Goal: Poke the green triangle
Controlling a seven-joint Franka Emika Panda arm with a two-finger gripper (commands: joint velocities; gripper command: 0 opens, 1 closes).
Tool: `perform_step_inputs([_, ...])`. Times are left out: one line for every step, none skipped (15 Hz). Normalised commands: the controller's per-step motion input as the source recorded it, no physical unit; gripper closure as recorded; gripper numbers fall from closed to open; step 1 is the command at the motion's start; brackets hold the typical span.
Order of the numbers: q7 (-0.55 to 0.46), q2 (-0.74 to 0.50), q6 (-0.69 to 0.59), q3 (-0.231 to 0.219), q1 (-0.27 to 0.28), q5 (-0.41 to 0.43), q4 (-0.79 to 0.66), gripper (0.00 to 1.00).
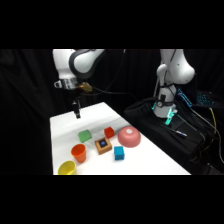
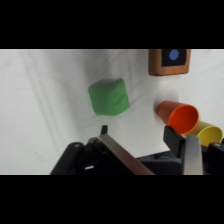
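The arm reaches in from above, wrist pointing straight down. The gripper [image 1: 77,114] hangs above the table's far end

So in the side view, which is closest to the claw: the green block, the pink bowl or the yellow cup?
From the claw:
1. Green block, just below it.
2. Pink bowl, off to the right.
3. Yellow cup, at the table's front left corner.

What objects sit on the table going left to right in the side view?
yellow cup → orange cup → green triangle → brown block with blue dot → teal cube → pink bowl
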Motion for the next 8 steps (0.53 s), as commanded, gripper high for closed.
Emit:
perform_step_inputs([0.14, -0.5, -0.21, -0.112, 0.151, -0.149, -0.25, 0.0])
perform_step_inputs([0.14, -0.45, -0.18, -0.111, 0.149, -0.149, -0.23, 0.0])
perform_step_inputs([0.17, -0.42, -0.16, -0.119, 0.159, -0.178, -0.21, 0.0])
perform_step_inputs([0.2, -0.37, -0.15, -0.121, 0.163, -0.191, -0.18, 0.0])
perform_step_inputs([0.19, -0.32, -0.14, -0.112, 0.158, -0.179, -0.15, 0.0])
perform_step_inputs([0.2, -0.29, -0.12, -0.102, 0.149, -0.147, -0.15, 0.0])
perform_step_inputs([0.18, -0.26, -0.08, -0.1, 0.15, -0.171, -0.16, 0.0])
perform_step_inputs([0.16, -0.24, -0.09, -0.095, 0.145, -0.178, -0.15, 0.0])
